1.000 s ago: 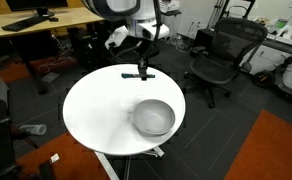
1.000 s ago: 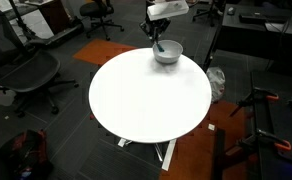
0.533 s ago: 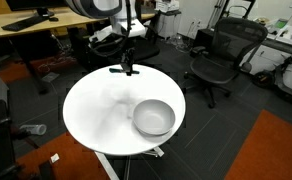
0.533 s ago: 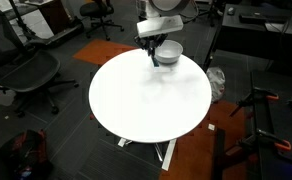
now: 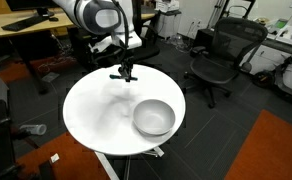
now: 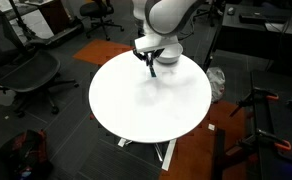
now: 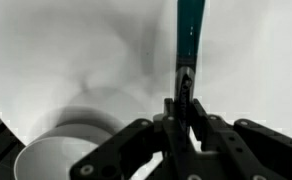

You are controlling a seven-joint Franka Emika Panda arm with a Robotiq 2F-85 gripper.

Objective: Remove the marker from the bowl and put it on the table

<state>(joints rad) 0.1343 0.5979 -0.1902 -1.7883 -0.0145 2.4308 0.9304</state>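
Observation:
My gripper (image 7: 184, 98) is shut on the marker (image 7: 189, 40), a slim dark stick with a teal-blue end that points away over the white table (image 7: 76, 50). In both exterior views the gripper (image 5: 125, 72) (image 6: 150, 62) holds the marker (image 5: 121, 76) above the table (image 5: 96, 110) (image 6: 146, 105), away from the bowl. The grey bowl (image 5: 154, 117) stands empty on the table, and part of its rim shows in the wrist view (image 7: 56, 150). In an exterior view the bowl (image 6: 168, 51) is partly hidden behind the arm.
Black office chairs (image 5: 221, 55) (image 6: 31, 75) stand around the table. A wooden desk (image 5: 36, 25) stands behind the arm. An orange rug (image 5: 276, 145) lies on the dark floor.
The gripper has carried the marker away from the bowl, across the table's far side, and lowered it closer to the tabletop. The bowl has not moved.

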